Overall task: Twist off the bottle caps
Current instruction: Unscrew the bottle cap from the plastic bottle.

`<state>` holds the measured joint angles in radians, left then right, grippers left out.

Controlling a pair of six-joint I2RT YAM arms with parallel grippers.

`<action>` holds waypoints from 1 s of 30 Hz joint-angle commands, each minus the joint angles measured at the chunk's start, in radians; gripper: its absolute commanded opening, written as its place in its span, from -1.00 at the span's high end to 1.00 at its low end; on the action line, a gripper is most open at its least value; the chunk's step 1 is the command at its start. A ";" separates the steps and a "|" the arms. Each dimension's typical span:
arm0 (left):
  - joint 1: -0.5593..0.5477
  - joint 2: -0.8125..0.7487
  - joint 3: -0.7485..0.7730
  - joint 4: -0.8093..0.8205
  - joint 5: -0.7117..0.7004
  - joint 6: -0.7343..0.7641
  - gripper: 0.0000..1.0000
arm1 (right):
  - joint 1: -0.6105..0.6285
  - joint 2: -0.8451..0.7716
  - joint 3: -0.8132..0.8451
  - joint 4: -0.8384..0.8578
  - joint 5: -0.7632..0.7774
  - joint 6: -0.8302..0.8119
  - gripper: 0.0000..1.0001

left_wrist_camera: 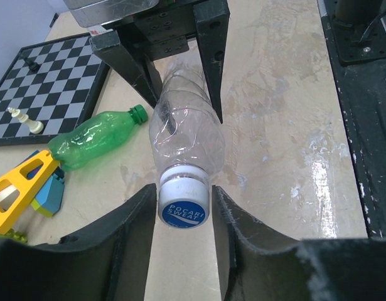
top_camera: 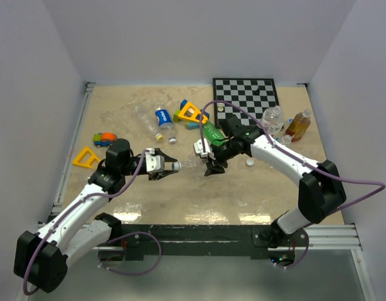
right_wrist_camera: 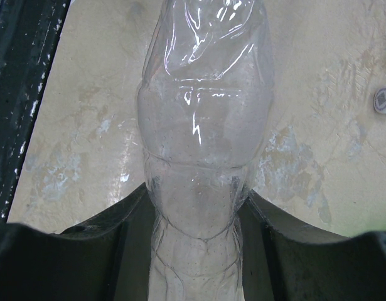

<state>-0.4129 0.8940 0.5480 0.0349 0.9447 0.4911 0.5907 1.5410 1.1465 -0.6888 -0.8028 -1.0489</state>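
The left claw (left_wrist_camera: 183,195) brackets the blue cap (left_wrist_camera: 184,205) of the clear bottle (left_wrist_camera: 186,132), close on both sides of its rim, though I cannot tell whether it grips. The right claw (right_wrist_camera: 196,244) is clamped on the bottle's body above the counter (top_camera: 199,200). Bare room lies at 6 o'clock, a green bottle (top_camera: 211,133) at 12 and a loose white cap (top_camera: 249,162) at 3.

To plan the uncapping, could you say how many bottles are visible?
6: a clear bottle in the right gripper; a green bottle lying behind it; a blue-labelled bottle and another clear one lying further left; a water bottle and an amber bottle standing by the chessboard. Others may be hidden.
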 commanded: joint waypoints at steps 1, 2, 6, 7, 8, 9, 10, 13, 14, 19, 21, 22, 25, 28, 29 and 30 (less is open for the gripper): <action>-0.003 0.006 0.046 0.013 0.016 0.027 0.18 | 0.004 -0.010 0.022 -0.006 -0.022 -0.014 0.84; -0.003 0.008 0.049 0.013 0.019 0.026 0.27 | 0.004 -0.010 0.022 -0.006 -0.022 -0.014 0.84; -0.003 0.013 0.062 0.013 0.031 -0.011 0.71 | 0.004 -0.009 0.021 -0.006 -0.022 -0.014 0.84; -0.003 0.014 0.069 0.016 0.034 -0.032 0.84 | 0.004 -0.009 0.022 -0.006 -0.021 -0.014 0.84; -0.003 0.017 0.072 0.020 0.034 -0.058 0.94 | 0.004 -0.009 0.022 -0.006 -0.021 -0.014 0.84; -0.001 0.022 0.079 0.025 0.032 -0.097 1.00 | 0.003 -0.009 0.022 -0.005 -0.021 -0.014 0.84; -0.003 0.028 0.090 0.023 0.026 -0.139 1.00 | 0.004 -0.007 0.019 -0.005 -0.019 -0.013 0.84; -0.001 0.063 0.131 0.002 -0.021 -0.299 1.00 | 0.004 -0.009 0.022 -0.005 -0.019 -0.013 0.84; -0.001 0.074 0.150 -0.013 -0.049 -0.366 1.00 | 0.004 -0.009 0.022 -0.005 -0.019 -0.013 0.84; 0.000 0.109 0.230 -0.157 -0.216 -0.673 1.00 | 0.004 -0.007 0.024 -0.005 -0.019 -0.013 0.84; 0.000 0.124 0.247 -0.196 -0.237 -0.761 1.00 | 0.004 -0.005 0.022 -0.005 -0.019 -0.014 0.84; 0.000 0.128 0.247 -0.208 -0.254 -0.807 1.00 | 0.004 -0.007 0.021 -0.006 -0.021 -0.014 0.84; 0.000 0.118 0.234 -0.208 -0.277 -0.896 1.00 | 0.003 -0.007 0.022 -0.006 -0.021 -0.014 0.84; 0.000 0.099 0.227 -0.202 -0.303 -0.924 1.00 | 0.003 -0.005 0.021 -0.006 -0.021 -0.013 0.84; 0.000 0.091 0.227 -0.202 -0.308 -0.927 1.00 | 0.004 -0.007 0.022 -0.006 -0.021 -0.013 0.84; 0.000 0.086 0.225 -0.198 -0.308 -0.930 1.00 | 0.004 -0.005 0.022 -0.008 -0.021 -0.013 0.84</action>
<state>-0.4137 1.0149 0.7380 -0.1940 0.7109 -0.3317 0.5823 1.5410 1.1465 -0.6758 -0.7990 -1.0477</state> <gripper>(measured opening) 0.376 0.494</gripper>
